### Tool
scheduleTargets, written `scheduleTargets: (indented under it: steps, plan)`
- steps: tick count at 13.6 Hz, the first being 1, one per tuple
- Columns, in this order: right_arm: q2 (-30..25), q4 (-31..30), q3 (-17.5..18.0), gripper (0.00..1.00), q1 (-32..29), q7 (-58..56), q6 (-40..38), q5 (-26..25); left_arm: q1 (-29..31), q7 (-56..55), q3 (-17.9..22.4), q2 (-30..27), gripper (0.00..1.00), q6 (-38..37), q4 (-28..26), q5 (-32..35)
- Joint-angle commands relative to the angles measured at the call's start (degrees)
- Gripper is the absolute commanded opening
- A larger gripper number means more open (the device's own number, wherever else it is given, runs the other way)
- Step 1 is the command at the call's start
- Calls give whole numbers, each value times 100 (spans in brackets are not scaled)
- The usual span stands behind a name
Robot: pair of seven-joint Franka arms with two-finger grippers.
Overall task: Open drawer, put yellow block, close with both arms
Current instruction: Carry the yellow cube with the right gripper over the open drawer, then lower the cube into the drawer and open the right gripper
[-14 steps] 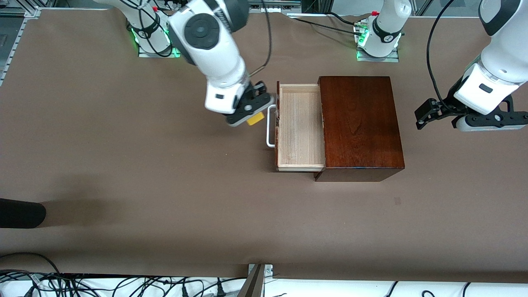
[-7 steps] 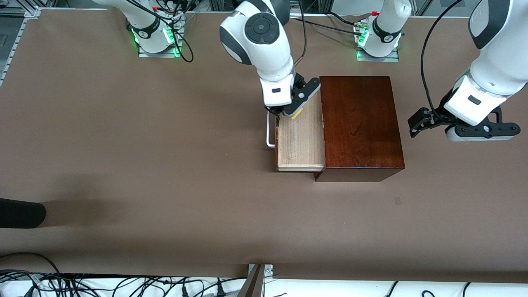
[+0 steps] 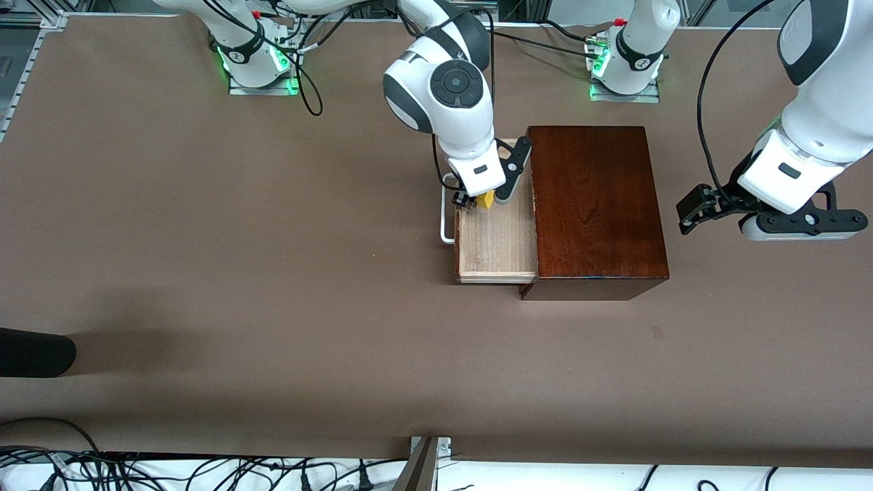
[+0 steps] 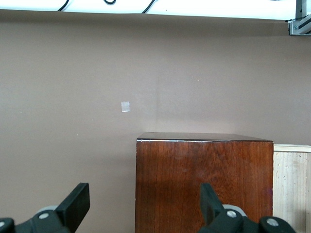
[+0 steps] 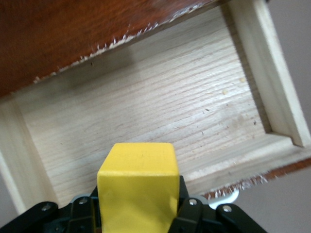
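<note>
Right gripper jaws pinching yellow block over open drawer (near front wall); early release risks rim bounce. Left gripper spread, waiting.

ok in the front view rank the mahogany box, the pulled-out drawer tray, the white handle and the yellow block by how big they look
1. mahogany box
2. drawer tray, partly covered by the right gripper
3. white handle
4. yellow block, held up nearer the camera, yet plainly smallest

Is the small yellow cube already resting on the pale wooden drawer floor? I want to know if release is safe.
No. In the right wrist view the small yellow cube sits clamped in the right gripper over the pale wooden drawer floor.
</note>
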Motion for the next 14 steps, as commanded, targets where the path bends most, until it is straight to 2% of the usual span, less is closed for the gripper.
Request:
scheduleTargets:
  steps: [1,6,9,14]
  plan:
    - [367,394,-49,0,144,-393,90,-204,10,129,-12,141,100,-60,198,135]
    - [605,394,-57,0,188,-964,407,-302,27,138,-3,211,100,-60,198,135]
    - [710,394,-58,0,215,-1105,504,-520,19,129,5,211,100,-60,207,135]
    - [790,385,-58,0,267,-1106,566,-591,1,129,5,211,100,-60,207,144]
